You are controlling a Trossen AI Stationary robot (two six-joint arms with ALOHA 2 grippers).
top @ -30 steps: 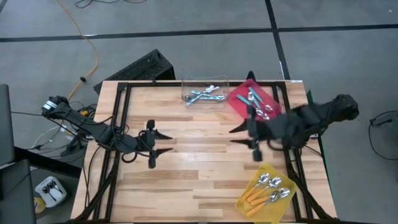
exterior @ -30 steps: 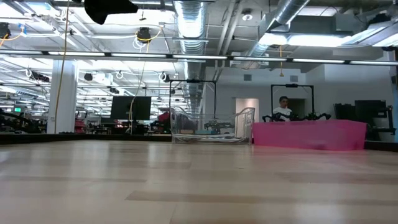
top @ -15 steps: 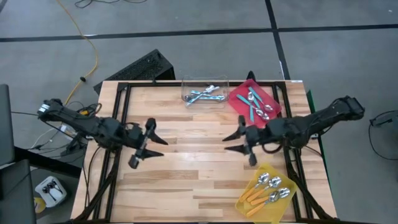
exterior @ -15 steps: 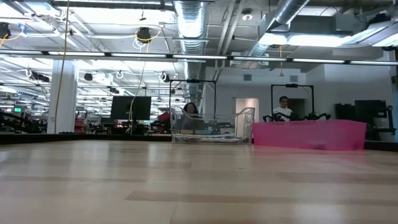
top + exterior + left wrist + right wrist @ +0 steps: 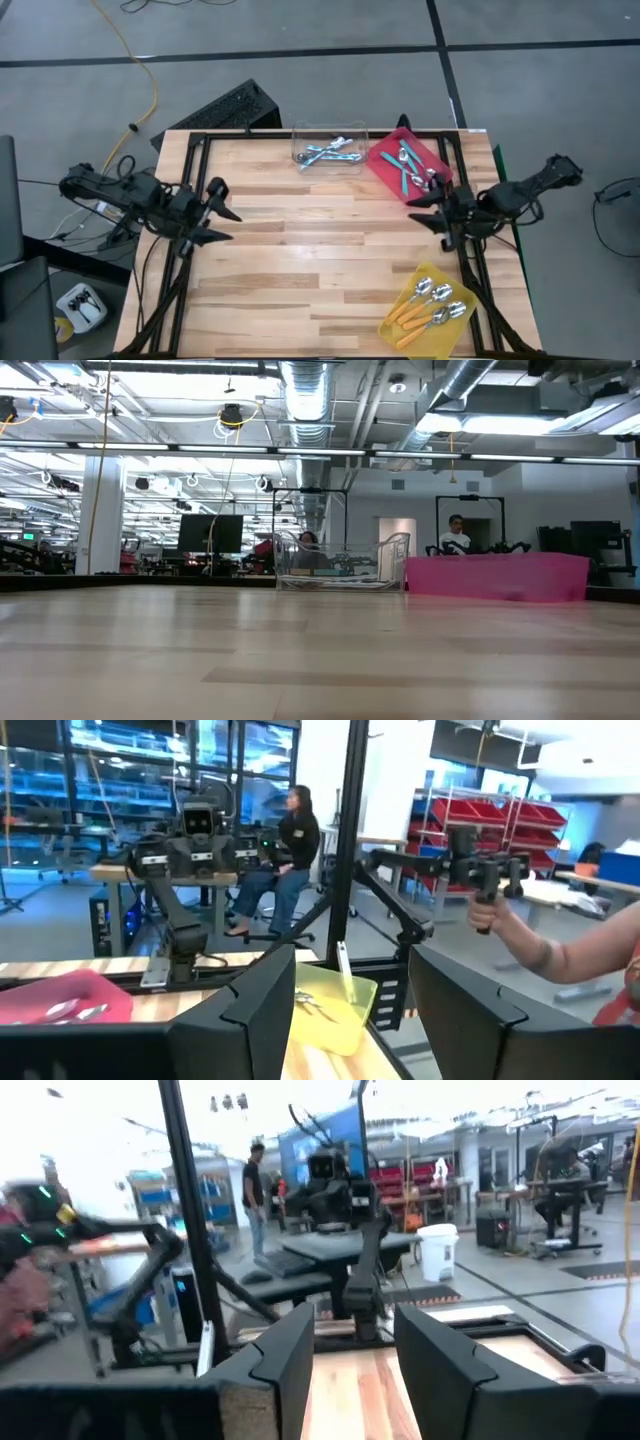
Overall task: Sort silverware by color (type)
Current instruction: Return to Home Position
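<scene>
The left gripper (image 5: 222, 226) hangs over the left edge of the table (image 5: 300, 250), well to the left of the clear tray (image 5: 300, 135) and nearer the front than it, its two fingers spread apart and holding nothing; its wrist view shows the same wide gap between the dark fingers (image 5: 265, 1010). The clear tray itself sits at the middle of the far edge, and the light-blue spoons (image 5: 325, 153) lie crossed inside it. Just beside the clear tray on its right, turned at an angle, is the red tray (image 5: 432, 152), with the teal spoons (image 5: 408, 166) lying in it. The right gripper (image 5: 413, 212) hovers to the right of the clear tray and a little nearer the front, at the red tray's front corner, its fingers released and empty. Well apart from the clear tray, at the front right corner, the yellow tray (image 5: 445, 335) holds the orange spoons (image 5: 428, 303), their shiny bowls pointing toward the far side.
</scene>
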